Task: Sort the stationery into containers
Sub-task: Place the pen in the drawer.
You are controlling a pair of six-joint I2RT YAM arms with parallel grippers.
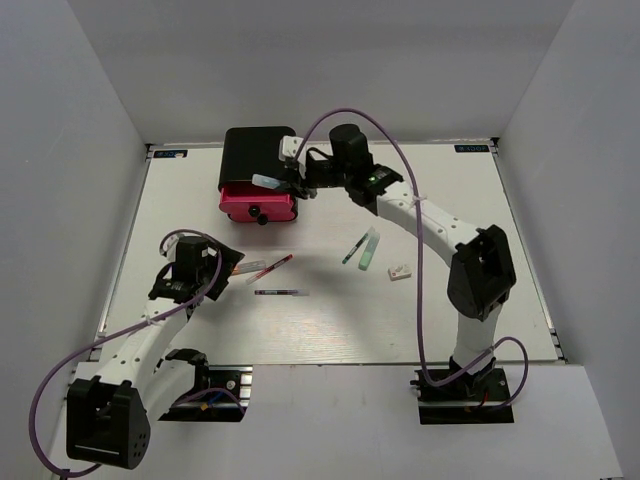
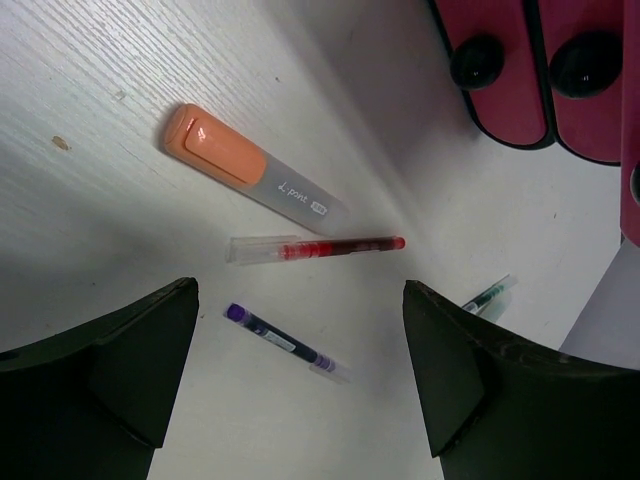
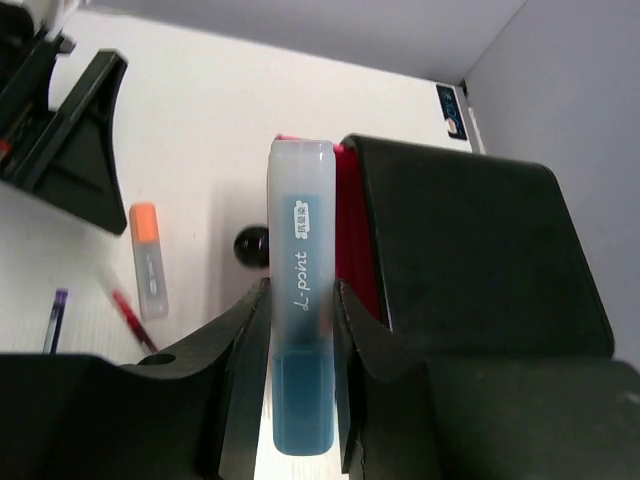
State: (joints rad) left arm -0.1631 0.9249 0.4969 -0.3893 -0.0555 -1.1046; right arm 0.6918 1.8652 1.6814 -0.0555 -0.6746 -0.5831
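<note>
The table (image 2: 90, 90) is white and matt, with a fine wood-like grain. Now the orange-capped marker (image 2: 250, 172): smooth plastic, frosted grey barrel. The red pen (image 2: 315, 247) has a clear plastic cap. Far left, the drawer fronts (image 2: 505, 95) are glossy pink and the knobs (image 2: 478, 60) shiny black. The light blue marker (image 3: 300, 330) is translucent frosted plastic, and the black box (image 3: 470, 250) is smooth with a dull sheen.

Far left: black box (image 1: 255, 155), pink drawers (image 1: 257, 203); blue marker (image 3: 300, 330) held just over them. Near left, flat: orange marker (image 2: 250, 170), red pen (image 2: 320, 248), dark pen (image 2: 285, 340). Ctr-right: green pen (image 1: 353, 250) beside mint marker (image 1: 369, 250), eraser (image 1: 400, 272).
</note>
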